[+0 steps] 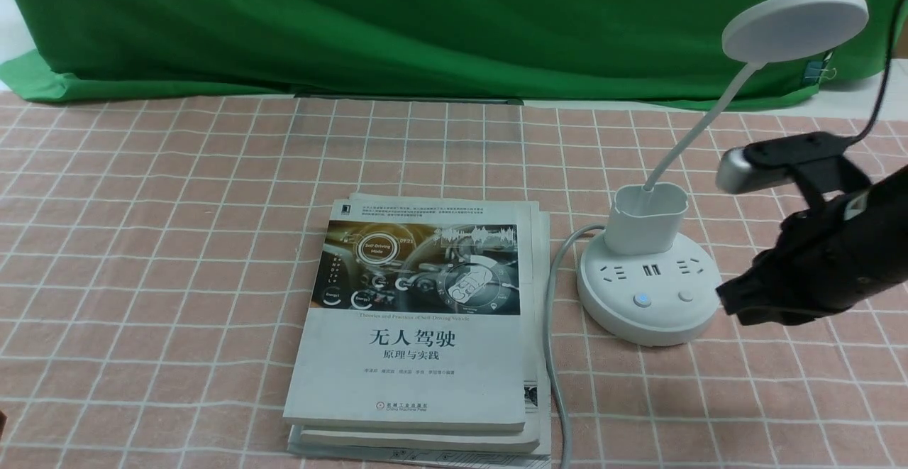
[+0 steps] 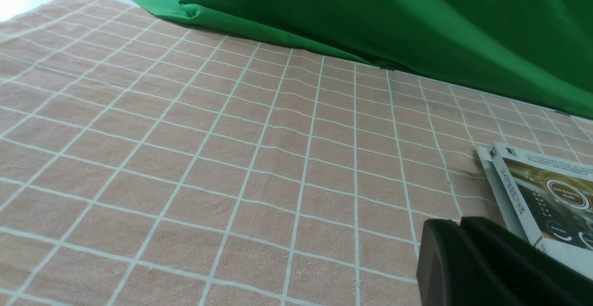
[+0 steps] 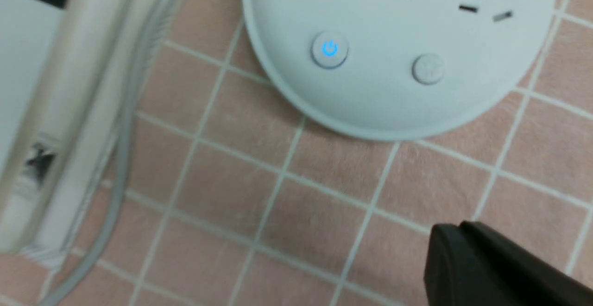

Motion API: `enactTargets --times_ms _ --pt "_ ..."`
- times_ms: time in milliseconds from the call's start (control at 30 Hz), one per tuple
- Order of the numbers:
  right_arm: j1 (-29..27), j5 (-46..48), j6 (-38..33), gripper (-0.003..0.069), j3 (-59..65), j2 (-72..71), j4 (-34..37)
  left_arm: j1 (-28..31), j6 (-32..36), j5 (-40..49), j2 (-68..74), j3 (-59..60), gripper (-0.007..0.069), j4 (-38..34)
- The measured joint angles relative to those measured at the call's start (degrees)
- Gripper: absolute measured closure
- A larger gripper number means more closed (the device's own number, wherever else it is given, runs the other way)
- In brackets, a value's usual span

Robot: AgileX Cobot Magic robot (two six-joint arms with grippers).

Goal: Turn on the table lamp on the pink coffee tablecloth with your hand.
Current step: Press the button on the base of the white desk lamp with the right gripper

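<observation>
The white table lamp (image 1: 647, 228) stands on the pink coffee tablecloth (image 1: 142, 242) at the right. Its disc head (image 1: 794, 25) is up on a curved gooseneck and looks unlit. Its round base (image 1: 649, 299) has a blue-lit power button (image 1: 643, 300) and a plain button (image 1: 685, 296). My right gripper (image 1: 727, 299) is shut and empty, just right of the base, close to the plain button. In the right wrist view the gripper (image 3: 444, 246) hovers over the cloth near the base (image 3: 398, 93), with both buttons (image 3: 329, 49) in sight. My left gripper (image 2: 444, 232) is shut over bare cloth.
Three stacked books (image 1: 418, 327) lie left of the lamp. The lamp's grey cord (image 1: 550, 341) runs between books and base toward the front edge. A green backdrop cloth (image 1: 425, 22) hangs along the back. The book corner (image 2: 533, 181) shows beside my left gripper.
</observation>
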Motion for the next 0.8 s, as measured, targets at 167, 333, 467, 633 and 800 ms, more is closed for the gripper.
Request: enactTargets --times_ms 167,333,467,633,800 --pt "0.0 -2.05 -2.57 0.0628 -2.38 5.9 3.0 0.0 0.0 0.0 0.0 0.0 0.0606 0.0" --pt "0.0 -2.83 -2.74 0.0628 -5.67 9.33 3.89 0.0 0.0 0.0 0.0 0.0 0.0606 0.0" --pt "0.0 -3.69 -2.8 0.0628 -6.99 10.77 4.2 0.0 0.0 0.0 0.0 0.0 0.0606 0.0" --pt "0.0 -5.47 -3.05 0.0627 -7.22 12.55 4.25 0.0 0.0 0.0 0.0 0.0 0.0606 0.0" --pt "0.0 -6.35 -3.3 0.0627 -7.29 13.03 4.25 0.0 0.11 0.0 0.0 0.0 0.0606 0.0"
